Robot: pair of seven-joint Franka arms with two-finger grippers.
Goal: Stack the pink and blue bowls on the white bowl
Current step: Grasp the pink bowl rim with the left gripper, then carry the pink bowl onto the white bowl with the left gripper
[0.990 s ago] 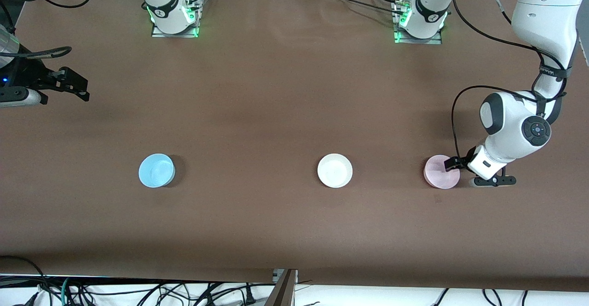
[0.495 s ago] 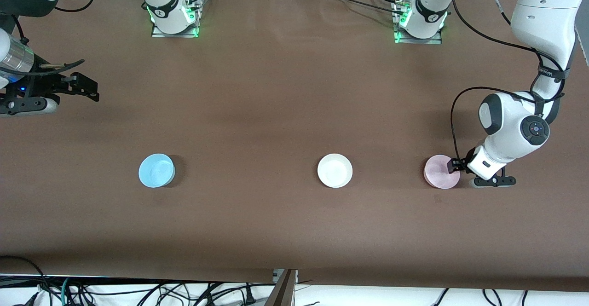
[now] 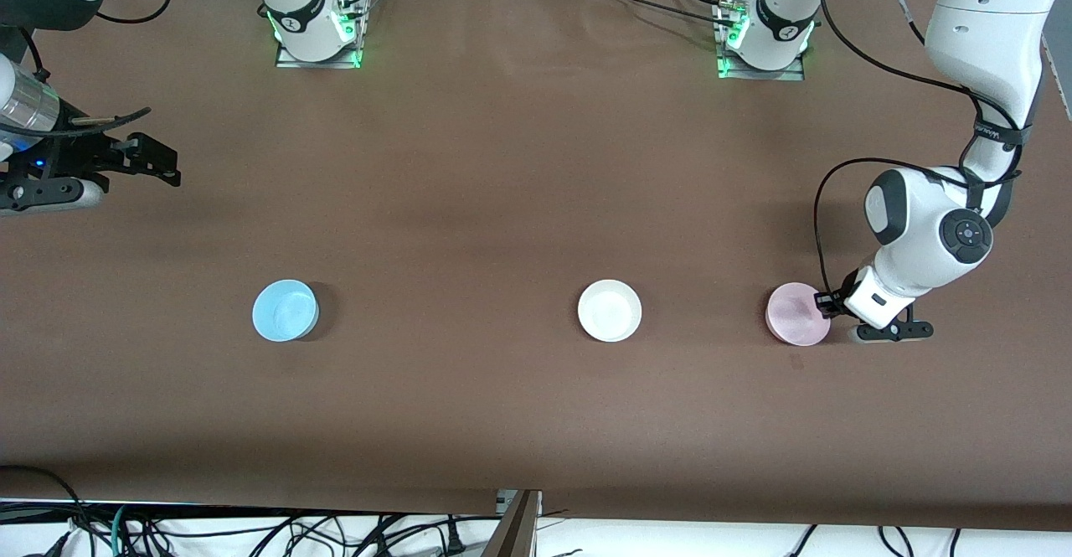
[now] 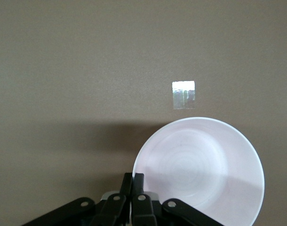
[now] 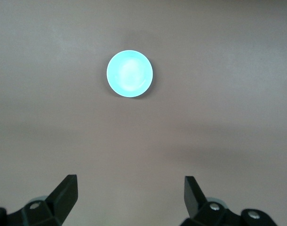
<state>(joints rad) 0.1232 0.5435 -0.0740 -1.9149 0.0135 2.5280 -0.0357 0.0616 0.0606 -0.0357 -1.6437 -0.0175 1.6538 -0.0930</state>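
Note:
The pale pink bowl (image 3: 798, 314) sits on the table toward the left arm's end. My left gripper (image 3: 825, 305) is shut on the pink bowl's rim; in the left wrist view the gripper (image 4: 133, 181) pinches the edge of the bowl (image 4: 200, 165). The white bowl (image 3: 610, 311) sits mid-table. The sky-blue bowl (image 3: 285, 311) sits toward the right arm's end and shows in the right wrist view (image 5: 130, 74). My right gripper (image 3: 155, 163) is open and empty, held high over the table's edge at the right arm's end, with its fingers (image 5: 66, 190) wide apart.
The brown table (image 3: 502, 188) carries the two arm bases (image 3: 314, 29) along its edge farthest from the front camera. A small shiny tape square (image 4: 183, 94) lies on the table near the pink bowl. Cables hang below the table's front edge.
My left gripper closed on the pink bowl's rim and shifted it slightly toward the white bowl. My right gripper moved a little toward the table's middle, then held still.

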